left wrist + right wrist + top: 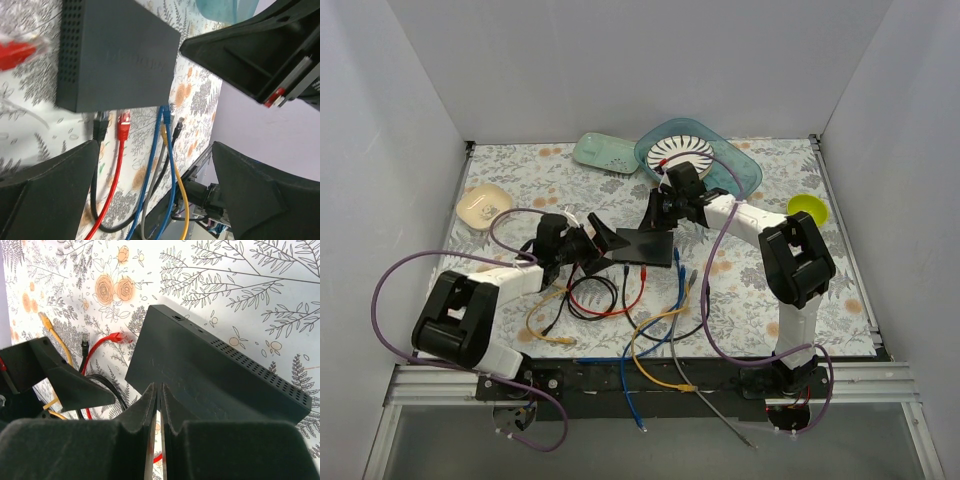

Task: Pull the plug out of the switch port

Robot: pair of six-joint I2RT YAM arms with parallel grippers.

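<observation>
Your right hand (159, 390), fingers together, seems to brace the switch (645, 245) mid-worktop (855, 290) from twelve o'clock; left hand (600, 248) gapes open at nine. Next: clamp the red plug (123, 120) at six, pull straight.

The switch (645, 246) lay flat near the middle of the bench (760, 300). The left gripper (603, 243) stood just left of it, and the right gripper (665, 207) sat at its far edge. Cables (167, 145) spread over the bench on its near side, several plugs lying by its near edge. At the far edge sat a tray (745, 175) holding a plate (682, 153), with a flat dish (605, 152) to its left. A small dish (483, 205) lay at the left and a bowl (807, 209) at the right.
</observation>
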